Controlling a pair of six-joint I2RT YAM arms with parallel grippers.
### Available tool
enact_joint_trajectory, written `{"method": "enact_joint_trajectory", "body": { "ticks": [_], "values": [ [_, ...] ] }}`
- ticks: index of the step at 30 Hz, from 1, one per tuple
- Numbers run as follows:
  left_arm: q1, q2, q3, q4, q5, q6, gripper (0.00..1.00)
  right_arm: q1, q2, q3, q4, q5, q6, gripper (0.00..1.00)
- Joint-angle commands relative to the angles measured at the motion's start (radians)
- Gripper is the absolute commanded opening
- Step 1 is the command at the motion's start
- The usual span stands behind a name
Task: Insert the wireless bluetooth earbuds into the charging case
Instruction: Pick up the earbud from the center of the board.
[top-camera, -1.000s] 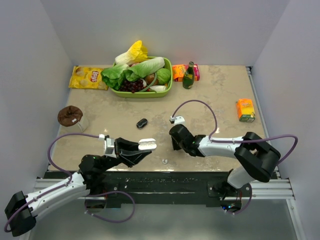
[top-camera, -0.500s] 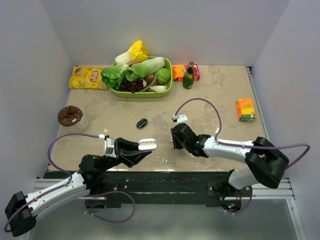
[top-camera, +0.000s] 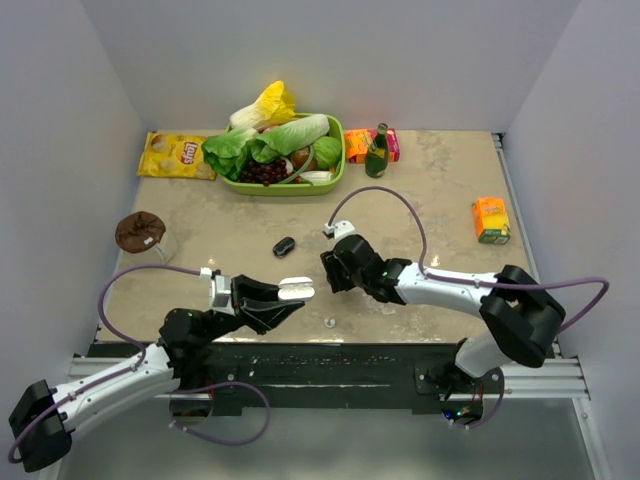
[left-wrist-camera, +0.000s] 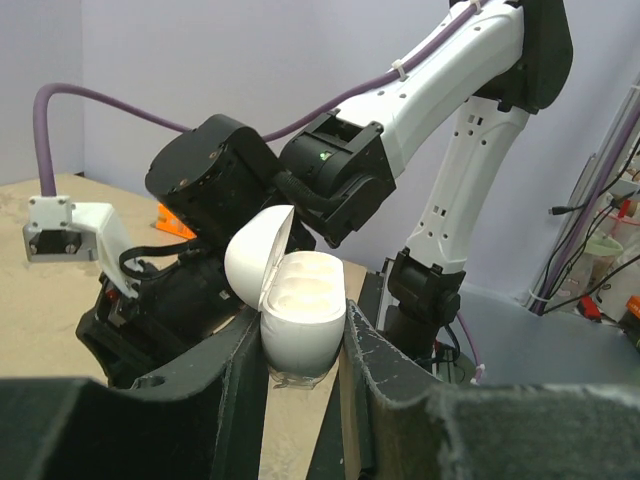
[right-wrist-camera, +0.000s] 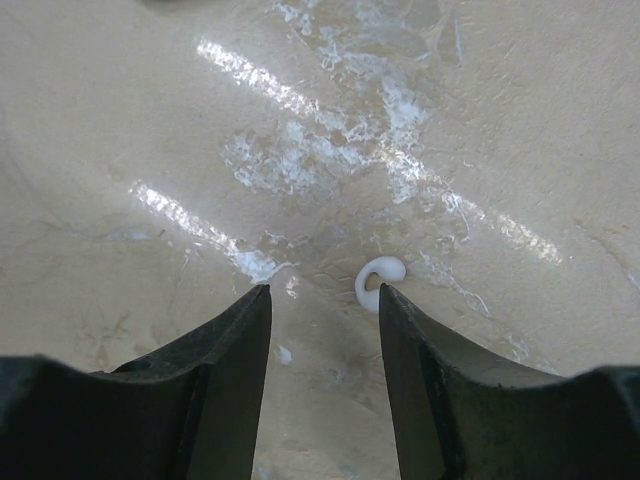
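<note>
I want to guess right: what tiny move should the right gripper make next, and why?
Probably nudge the right gripper sideways and forward, so the white earbud sits between its open fingers; now it lies just off one fingertip, on the table.

The surface (top-camera: 440, 180) is mottled beige, with glossy pale streaks in the right wrist view. The open charging case (left-wrist-camera: 300, 310) is plain white, and a second oval case (top-camera: 284, 246) is black. One earbud (right-wrist-camera: 380, 281) is whitish. The right gripper (right-wrist-camera: 325, 295) is black. The right arm (top-camera: 440, 290) and left arm (top-camera: 110, 378) are white with black joints and carry purple cables (top-camera: 385, 190).

Farther back are:
- a yellow chip bag (top-camera: 177, 155) with a red logo
- a lime-green basket (top-camera: 338, 165) holding green lettuce (top-camera: 295, 135) and dark purple grapes (top-camera: 263, 173)
- a pale yellow cabbage (top-camera: 272, 102)
- a dark green bottle (top-camera: 377, 152)
- an orange-and-pink packet (top-camera: 358, 146)
- an orange carton (top-camera: 490, 220)
- a white jar with a brown cover (top-camera: 139, 230)
</note>
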Motion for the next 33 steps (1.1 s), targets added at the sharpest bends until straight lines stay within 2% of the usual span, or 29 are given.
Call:
{"method": "enact_joint_trajectory", "body": {
  "ticks": [1, 33],
  "values": [
    [0.002, -0.007, -0.176, 0.052, 0.014, -0.012, 0.00, -0.003, 0.029, 0.050, 0.013, -0.041, -0.061, 0.49],
    [0.002, -0.008, -0.184, 0.046, 0.009, -0.011, 0.00, -0.012, 0.146, 0.064, -0.008, 0.031, -0.070, 0.47]
  ]
}}
